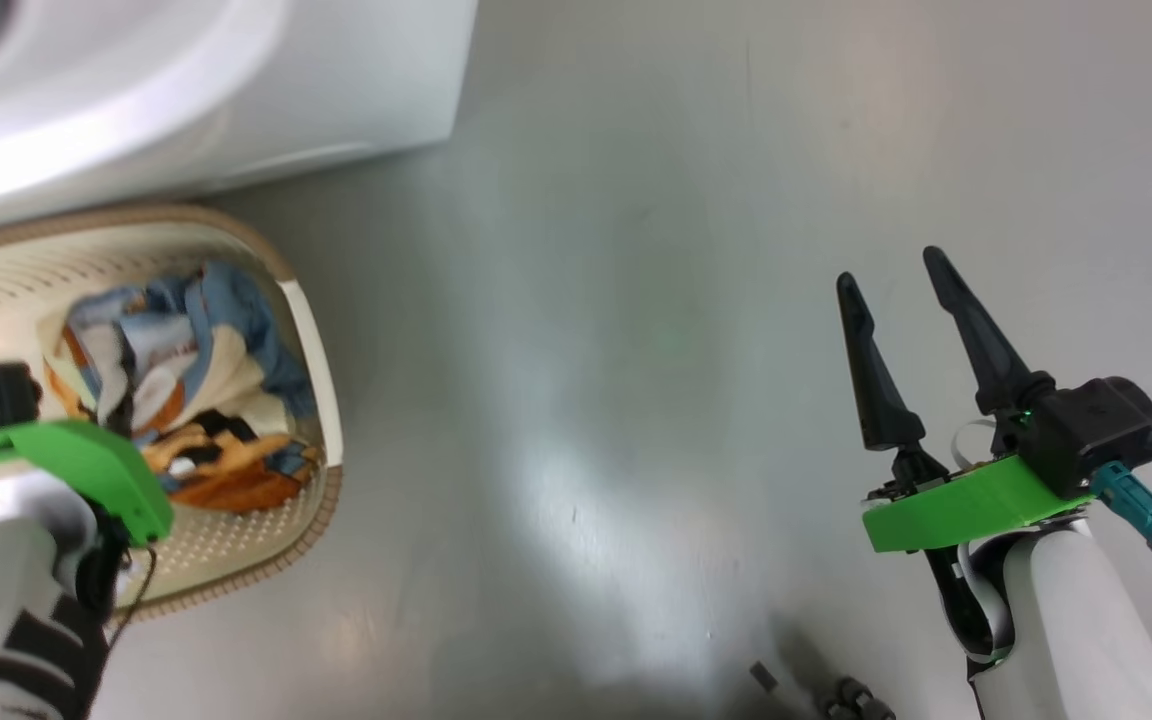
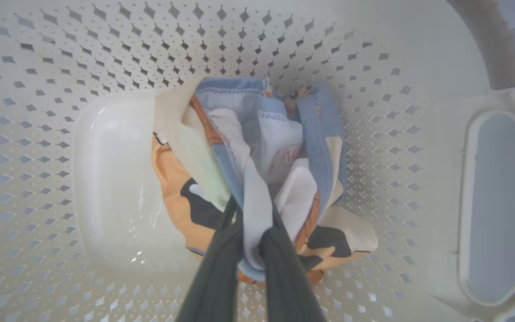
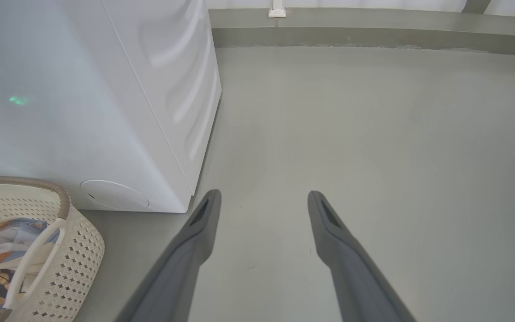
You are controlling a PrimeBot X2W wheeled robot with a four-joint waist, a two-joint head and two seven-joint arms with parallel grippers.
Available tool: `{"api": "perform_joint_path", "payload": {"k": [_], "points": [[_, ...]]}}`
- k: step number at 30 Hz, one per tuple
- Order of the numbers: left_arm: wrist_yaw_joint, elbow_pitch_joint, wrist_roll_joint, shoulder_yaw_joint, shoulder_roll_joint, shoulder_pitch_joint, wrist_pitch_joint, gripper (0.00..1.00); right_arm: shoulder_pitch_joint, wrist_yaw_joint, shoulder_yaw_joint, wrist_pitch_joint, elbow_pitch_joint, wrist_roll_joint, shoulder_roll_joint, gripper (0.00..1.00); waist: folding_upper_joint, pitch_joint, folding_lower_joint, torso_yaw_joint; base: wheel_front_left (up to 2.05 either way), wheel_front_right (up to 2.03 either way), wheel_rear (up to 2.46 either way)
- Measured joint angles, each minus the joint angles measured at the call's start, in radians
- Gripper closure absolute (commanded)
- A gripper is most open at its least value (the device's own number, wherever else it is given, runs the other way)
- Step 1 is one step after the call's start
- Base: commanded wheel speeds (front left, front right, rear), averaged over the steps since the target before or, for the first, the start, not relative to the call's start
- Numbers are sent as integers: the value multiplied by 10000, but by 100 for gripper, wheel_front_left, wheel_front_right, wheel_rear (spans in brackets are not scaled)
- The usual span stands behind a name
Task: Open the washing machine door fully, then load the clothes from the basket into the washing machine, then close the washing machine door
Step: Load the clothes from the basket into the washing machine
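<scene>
Washing machine (image 1: 186, 90) takes the top-left of head view, white front curving toward its opening at the far corner. Can't tell if the door is fully open. Floor (image 1: 636, 300) is bare grey, wide open to the R. Basket (image 1: 321, 330) sits on the floor just beside the machine's lower front, near its corner. Clothes (image 2: 257, 147) lie bunched in the basket's bottom: blue, orange, cream, white.

Step in hand, as I read it: grabbing the load. L end effector (image 2: 255, 214) is down in the basket, fingers pressed together on a fold of white/blue fabric at the top of the pile, i.e. pinching the clothes.

To do it well:
- Lift straight up & slow till the hanging cloth clears the basket wall; the pinch is on a thin fold & could slip.
- Pile looks tangled, so more than one piece may come w/ it. Fine, but watch for a trailing end catching the rim or the handle hole (image 2: 503, 205).
- The basket looks light & may tip or drag if cloth snags.
- Then carry toward the machine's opening.

R end effector (image 1: 891, 268) hovers over bare floor well apart from the basket, fingers spread, holding nothing; not in the way. Round cover (image 3: 114, 194) low on the machine front is just past the basket, no obstacle. Small dark bits (image 1: 836, 695) sit at head view's bottom edge; can't tell what they are.
</scene>
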Motion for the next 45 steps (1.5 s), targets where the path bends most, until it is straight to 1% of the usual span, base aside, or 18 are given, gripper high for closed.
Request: {"api": "perform_joint_path", "payload": {"k": [10, 14, 16, 20, 23, 26, 31, 36, 45], "points": [[0, -591, -326, -397, 25, 1400, -848, 100, 67, 0, 90, 0, 545, 12, -8, 0, 0, -1568, 0, 227, 0, 0, 0], [0, -1039, -316, -370, 138, 1795, -934, 100, 256, 0, 88, 0, 708, 21, -8, 0, 0, -2155, 0, 374, 0, 0, 0], [6, -1630, -153, -125, 293, 2025, -940, 100, 368, 0, 90, 0, 780, 113, -10, 0, 0, -2435, 0, 462, 0, 0, 0], [313, -2947, 504, 541, 504, 2731, -941, 100, 506, 0, 128, 0, 930, 161, -12, 0, 0, -2983, 0, 643, 0, 0, 0], [514, -3902, 1076, 1104, 533, 3496, -940, 100, 687, 0, 163, 0, 1058, 184, -12, 0, 0, -3389, 0, 769, 0, 0, 0], [621, -4775, 1680, 1624, 520, 4181, -940, 100, 870, 0, 182, 0, 1172, 184, -12, 0, 1, -3792, 0, 890, 0, 0, 0], [631, -6098, 2623, 2406, 343, 5043, -941, 100, 1122, 0, 192, 0, 1321, 186, -15, 0, 0, -4437, 0, 1088, 0, 0, 0], [604, -7102, 3417, 3035, 77, 5813, -941, 100, 1404, 0, 219, 2, 1455, 272, -35, 0, 0, -5046, 0, 1299, 0, 0, 0], [349, -8324, 4234, 3856, -408, 6939, -941, 100, 1848, 0, 268, 2, 1615, 290, -46, 0, 0, -6034, 0, 1689, 0, 0, 0]]}}
